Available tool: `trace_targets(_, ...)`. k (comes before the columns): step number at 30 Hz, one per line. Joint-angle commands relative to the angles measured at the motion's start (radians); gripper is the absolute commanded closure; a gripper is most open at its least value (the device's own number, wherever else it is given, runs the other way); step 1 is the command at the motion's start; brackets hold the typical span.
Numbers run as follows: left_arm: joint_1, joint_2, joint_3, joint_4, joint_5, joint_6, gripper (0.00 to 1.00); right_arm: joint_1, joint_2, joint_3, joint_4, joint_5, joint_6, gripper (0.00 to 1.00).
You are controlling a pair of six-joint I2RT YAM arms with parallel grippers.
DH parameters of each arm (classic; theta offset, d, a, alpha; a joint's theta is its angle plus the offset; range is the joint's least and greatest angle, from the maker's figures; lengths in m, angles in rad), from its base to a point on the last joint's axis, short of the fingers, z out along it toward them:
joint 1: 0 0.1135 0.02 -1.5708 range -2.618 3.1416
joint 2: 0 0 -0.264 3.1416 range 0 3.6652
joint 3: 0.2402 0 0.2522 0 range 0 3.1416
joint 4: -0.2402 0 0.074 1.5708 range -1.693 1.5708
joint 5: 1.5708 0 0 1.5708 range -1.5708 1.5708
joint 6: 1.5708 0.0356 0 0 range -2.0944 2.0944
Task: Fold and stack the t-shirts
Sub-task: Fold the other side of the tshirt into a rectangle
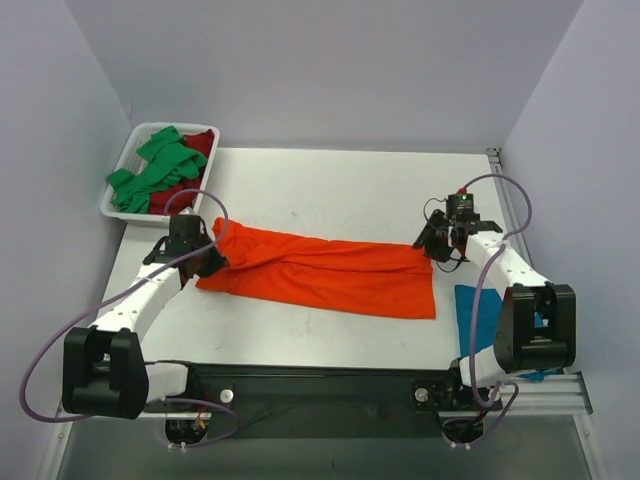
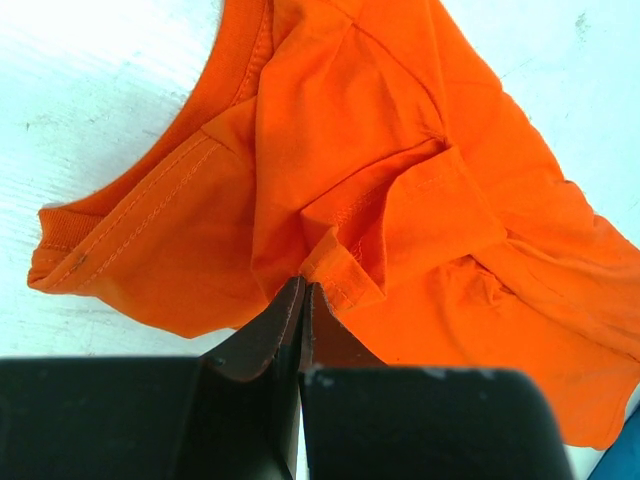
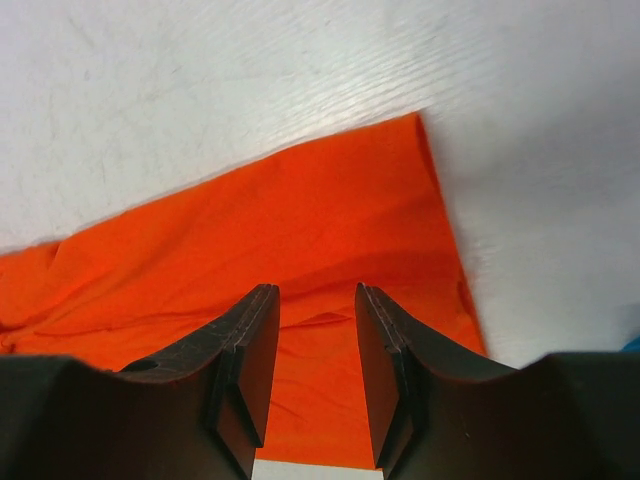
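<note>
The bright orange t-shirt [image 1: 330, 272] lies stretched across the table's middle as a long band. My left gripper [image 1: 213, 258] is at its left end, shut on a fold of the orange t-shirt's sleeve hem [image 2: 335, 262]; the collar [image 2: 130, 190] lies to the left of it. My right gripper [image 1: 438, 246] is open above the orange t-shirt's right end [image 3: 300, 240], its fingers [image 3: 250, 340] apart with cloth showing between them. The green t-shirt [image 1: 155, 172] and the dark red t-shirt [image 1: 196, 150] lie in the tray. The teal blue t-shirt [image 1: 480, 315] lies at the right, partly hidden by my right arm.
The white plastic tray [image 1: 118, 162] stands at the table's back left corner. Purple walls close in the left, back and right. A metal rail [image 1: 505, 205] runs along the table's right edge.
</note>
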Motion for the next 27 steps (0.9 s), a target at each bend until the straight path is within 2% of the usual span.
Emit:
trace_targets(1,-0.001,0.006,-0.016,0.052,0.022,-0.012,1.0,0.047,-0.008,-0.01,-0.014,0.025,0.018,0.64)
trace_targets(11,-0.022,0.014,-0.12,0.089,0.033,-0.036,0.94,0.144,0.018,-0.025,0.004,0.056,0.032,0.64)
trace_targets(18,-0.022,-0.017,-0.113,0.072,0.034,-0.042,0.67,0.175,0.047,-0.022,0.011,0.068,0.027,0.65)
trace_targets(20,-0.024,-0.04,-0.097,0.052,0.022,-0.036,0.57,0.176,0.052,-0.019,0.009,0.068,0.021,0.64)
trace_targets(23,-0.022,-0.09,-0.051,0.011,0.007,-0.027,0.51,0.178,0.058,-0.001,-0.003,0.07,0.004,0.65)
trace_targets(27,-0.024,-0.162,0.003,-0.049,-0.023,-0.019,0.49,0.19,0.077,0.035,-0.029,0.079,-0.011,0.65)
